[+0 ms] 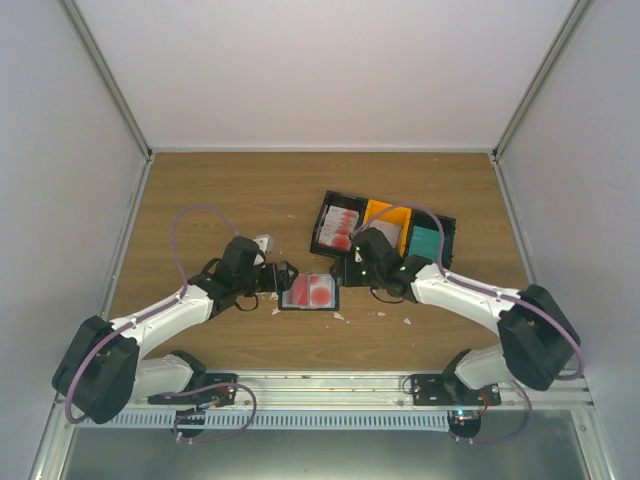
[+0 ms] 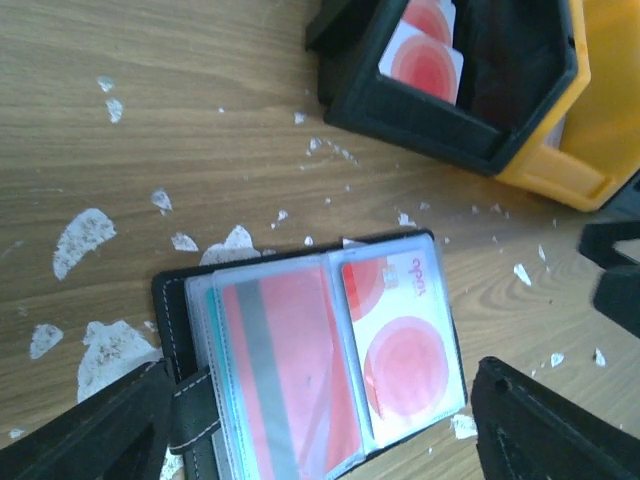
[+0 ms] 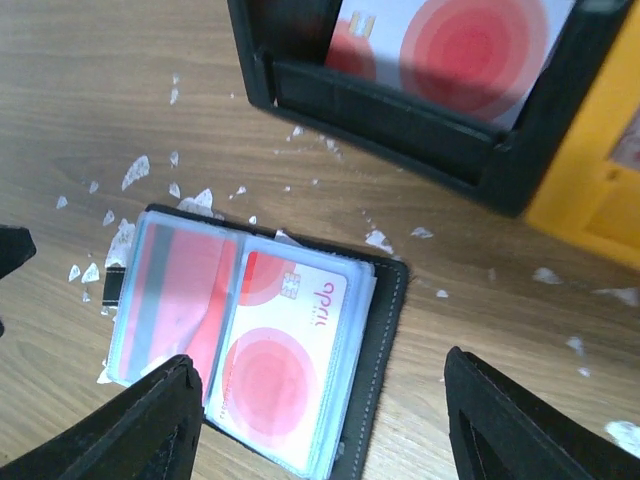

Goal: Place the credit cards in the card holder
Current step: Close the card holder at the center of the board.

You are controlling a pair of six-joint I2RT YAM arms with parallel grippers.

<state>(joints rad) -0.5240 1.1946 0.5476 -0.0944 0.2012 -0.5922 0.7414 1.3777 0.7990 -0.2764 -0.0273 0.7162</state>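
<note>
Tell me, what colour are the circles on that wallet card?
Red, on white: the credit card in the card holder, clearest from the right wrist view.

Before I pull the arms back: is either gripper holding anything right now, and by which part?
Nothing is held. The left gripper and the right gripper both stand open over the card holder, which lies open on the table.

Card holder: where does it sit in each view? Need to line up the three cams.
Top external: the card holder lies open at mid-table, just below and left of the trays.
Left wrist: card holder at lower centre, running off the bottom edge.
Right wrist: card holder at lower left of centre, open.
Shared landmark: the black tray holding red-and-white cards, just beyond the holder in every view.
</note>
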